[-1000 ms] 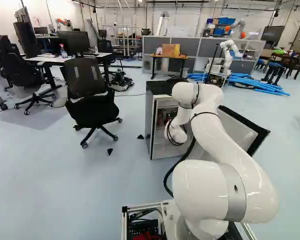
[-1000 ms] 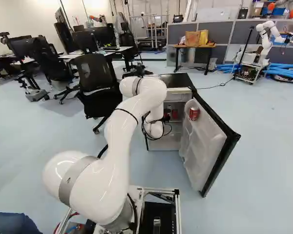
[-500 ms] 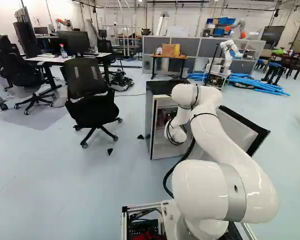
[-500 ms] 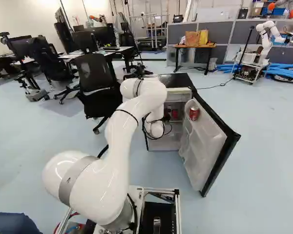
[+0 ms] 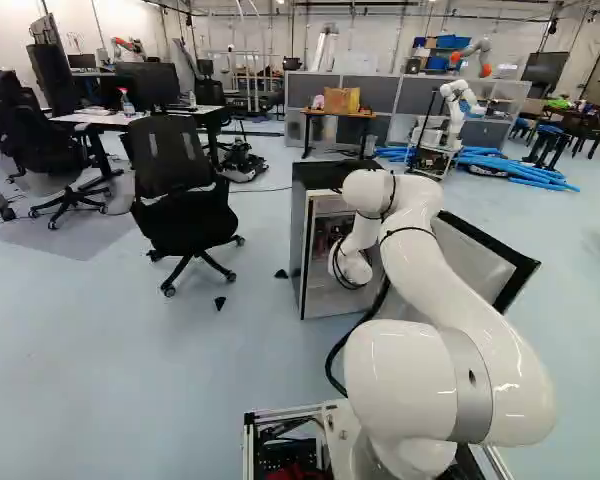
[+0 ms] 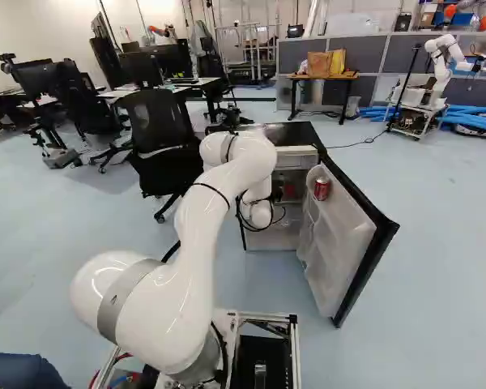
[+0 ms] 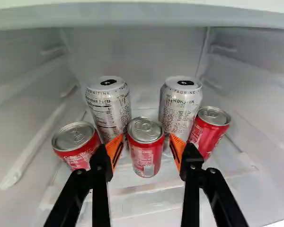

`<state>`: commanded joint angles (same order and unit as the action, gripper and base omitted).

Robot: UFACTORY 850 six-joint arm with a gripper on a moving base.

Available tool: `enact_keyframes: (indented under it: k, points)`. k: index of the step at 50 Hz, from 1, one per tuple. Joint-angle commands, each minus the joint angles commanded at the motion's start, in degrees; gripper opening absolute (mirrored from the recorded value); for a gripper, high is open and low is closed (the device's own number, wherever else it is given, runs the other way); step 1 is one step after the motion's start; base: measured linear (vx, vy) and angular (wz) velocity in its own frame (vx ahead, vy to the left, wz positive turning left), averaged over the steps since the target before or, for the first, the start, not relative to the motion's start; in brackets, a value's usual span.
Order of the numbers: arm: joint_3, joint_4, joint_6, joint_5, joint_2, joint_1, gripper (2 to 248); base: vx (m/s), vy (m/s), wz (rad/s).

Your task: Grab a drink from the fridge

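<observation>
The small fridge [image 5: 298, 240] stands with its door [image 6: 340, 235] swung wide, and my arm's wrist is at its opening. My gripper is hidden by the arm in the base views. In the wrist view my gripper [image 7: 146, 144] is open, its orange-padded fingers on either side of a small red can [image 7: 146, 153], with a narrow gap at each side. Behind that can stand two tall white cans [image 7: 109, 106] [image 7: 181, 104]. Outside the fingers are two more small red cans [image 7: 75, 146] [image 7: 208, 130], one on each side. Another red can [image 6: 321, 189] sits in the door.
The fridge's inner side walls [image 7: 28, 113] [image 7: 260, 99] flank the cans, and an edge [image 7: 146, 12] runs above them. A black office chair [image 5: 175, 190] stands beside the fridge. Farther back are a small table [image 6: 322, 77] and another robot [image 5: 455, 115].
My arm has shifted only very slightly at its elbow and wrist. The other robot's arm in the background has moved. The base, the fridge and its door have not moved.
</observation>
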<state>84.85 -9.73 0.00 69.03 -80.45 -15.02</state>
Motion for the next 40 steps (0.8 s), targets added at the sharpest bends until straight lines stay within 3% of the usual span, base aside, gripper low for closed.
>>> enact_keyframes:
  k: [3,4,8,9,40]
  points:
    - [0.0,0.0,0.0,0.0,0.0,0.0,154,0.0,0.0,0.0]
    - [0.0,0.0,0.0,0.0,0.0,0.0,124,0.0,0.0,0.0]
    - [0.0,0.0,0.0,0.0,0.0,0.0,124,0.0,0.0,0.0]
    - [0.0,0.0,0.0,0.0,0.0,0.0,95,0.0,0.0,0.0]
    - [-0.37,0.0,0.0,0.0,0.31,-0.02,92,0.0,0.0,0.0]
